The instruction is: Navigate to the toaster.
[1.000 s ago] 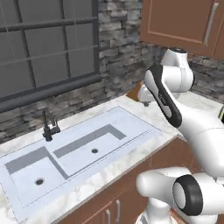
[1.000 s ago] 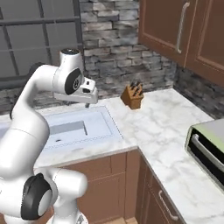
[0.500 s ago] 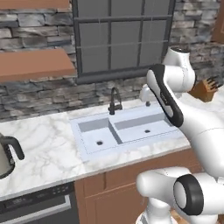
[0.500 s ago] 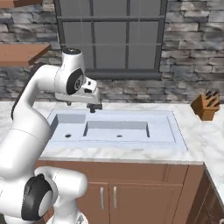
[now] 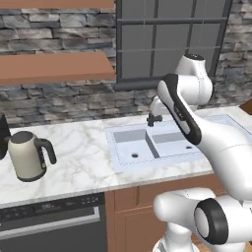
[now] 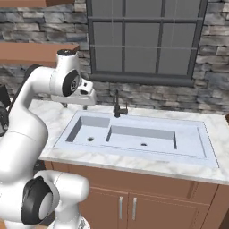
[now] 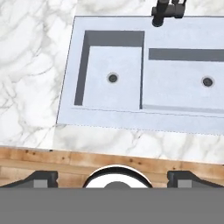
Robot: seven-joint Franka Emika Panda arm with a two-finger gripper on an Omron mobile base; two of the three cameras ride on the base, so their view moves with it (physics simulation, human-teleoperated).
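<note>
At the far left edge of the left base view, a dark boxy sliver [image 5: 2, 136] stands on the counter just behind the beige kettle [image 5: 28, 155]. It looks like the toaster, mostly cut off by the frame. My gripper [image 7: 113, 179] hangs over the front of the double sink [image 7: 140, 116], looking straight down into it. Its fingertips [image 7: 43, 178] stand wide apart, open, with nothing between them. In the right base view the hand [image 6: 86, 95] floats above the sink's left basin [image 6: 89, 132].
A black faucet [image 6: 117, 106] rises behind the sink, under a large window [image 6: 143, 40]. A wooden shelf [image 5: 54, 66] hangs on the stone wall above the kettle. A dark appliance front [image 5: 49, 221] sits under the counter at left, with wooden cabinets [image 6: 129, 201] below the sink.
The whole scene has slid to the right, so the camera has moved left along the counter. The knife block has nearly left the frame and the kettle has come nearer. The arm keeps its pose.
</note>
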